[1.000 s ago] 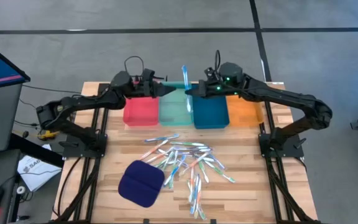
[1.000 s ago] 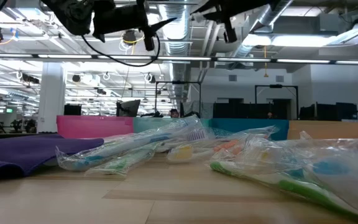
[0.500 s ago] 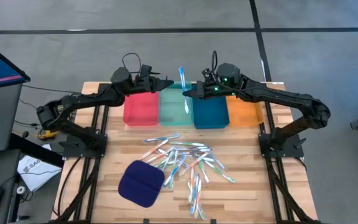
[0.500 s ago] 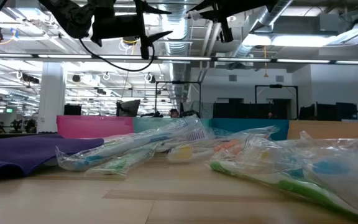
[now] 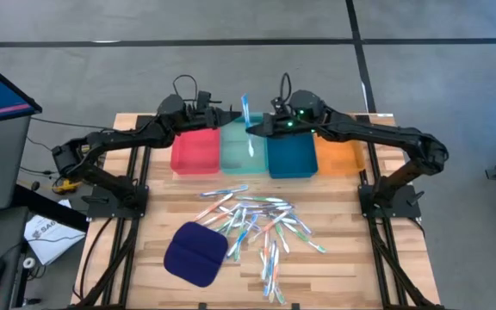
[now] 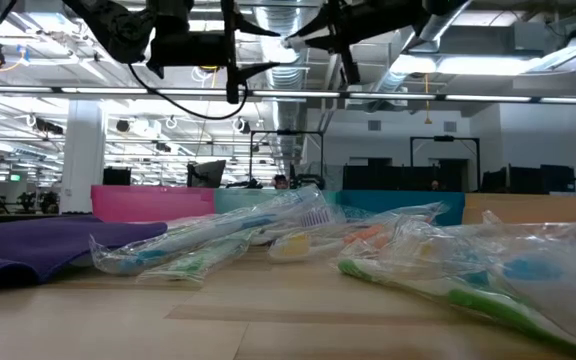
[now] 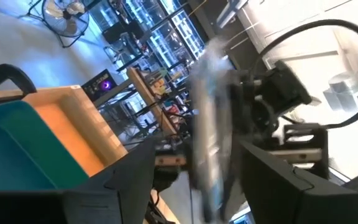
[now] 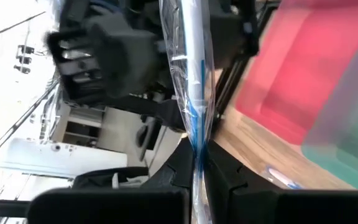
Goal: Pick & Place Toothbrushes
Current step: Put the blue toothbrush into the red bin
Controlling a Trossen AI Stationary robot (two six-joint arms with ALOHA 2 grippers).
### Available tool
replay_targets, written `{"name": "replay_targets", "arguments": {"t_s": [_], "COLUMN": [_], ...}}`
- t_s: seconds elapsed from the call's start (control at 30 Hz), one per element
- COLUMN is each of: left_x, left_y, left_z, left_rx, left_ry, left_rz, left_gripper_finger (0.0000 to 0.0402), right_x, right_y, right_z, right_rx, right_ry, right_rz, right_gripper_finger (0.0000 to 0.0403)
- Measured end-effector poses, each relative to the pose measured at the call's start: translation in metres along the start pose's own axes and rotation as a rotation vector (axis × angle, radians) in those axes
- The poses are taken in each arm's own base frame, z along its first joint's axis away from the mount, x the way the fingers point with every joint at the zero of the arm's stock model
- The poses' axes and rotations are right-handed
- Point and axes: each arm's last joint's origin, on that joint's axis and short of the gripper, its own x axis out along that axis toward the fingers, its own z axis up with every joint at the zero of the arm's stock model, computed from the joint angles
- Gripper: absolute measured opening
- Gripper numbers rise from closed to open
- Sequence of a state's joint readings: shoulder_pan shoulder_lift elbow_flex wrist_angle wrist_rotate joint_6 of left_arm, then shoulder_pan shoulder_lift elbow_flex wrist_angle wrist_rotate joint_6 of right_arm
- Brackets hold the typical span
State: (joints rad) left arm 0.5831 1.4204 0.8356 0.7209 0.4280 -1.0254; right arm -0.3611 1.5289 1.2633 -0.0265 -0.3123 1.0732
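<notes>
Right gripper (image 5: 252,129) is clamped on one wrapped toothbrush (image 5: 246,112) at upper centre of the high view, above the teal tray (image 5: 244,164) — long axis roughly upright. Left gripper (image 5: 231,112) sits just left of it, jaws apart — nearer arm for a handover.

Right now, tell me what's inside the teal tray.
In the high view the teal tray shows a bare floor. The wrapped toothbrush pinched in the right hand hangs over its back part and hides a strip there.
</notes>
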Motion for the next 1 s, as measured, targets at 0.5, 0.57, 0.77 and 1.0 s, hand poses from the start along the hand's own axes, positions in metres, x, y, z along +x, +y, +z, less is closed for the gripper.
{"name": "replay_targets", "arguments": {"t_s": [0.5,0.57,0.77,1.0], "left_x": [0.0,0.0,0.0,0.0], "left_y": [0.0,0.0,0.0,0.0], "left_z": [-0.001,-0.001,-0.001,-0.001], "left_rx": [-0.004,-0.004,-0.005,-0.005], "left_ry": [0.027,0.033,0.037,0.044], "left_rz": [-0.012,-0.016,-0.018,-0.023], "left_gripper_finger": [0.0216,0.0216,0.0204,0.0177], "right_x": [0.023,0.023,0.021,0.02], "right_y": [-0.014,-0.013,-0.014,-0.015], "right_z": [0.003,0.004,0.008,0.012], "right_rx": [0.045,0.042,0.045,0.053], "right_ry": [0.006,0.003,-0.014,-0.026], "right_rz": [0.041,0.045,0.054,0.053], "right_gripper_finger": [0.0011,0.0011,0.0011,0.0011]}}
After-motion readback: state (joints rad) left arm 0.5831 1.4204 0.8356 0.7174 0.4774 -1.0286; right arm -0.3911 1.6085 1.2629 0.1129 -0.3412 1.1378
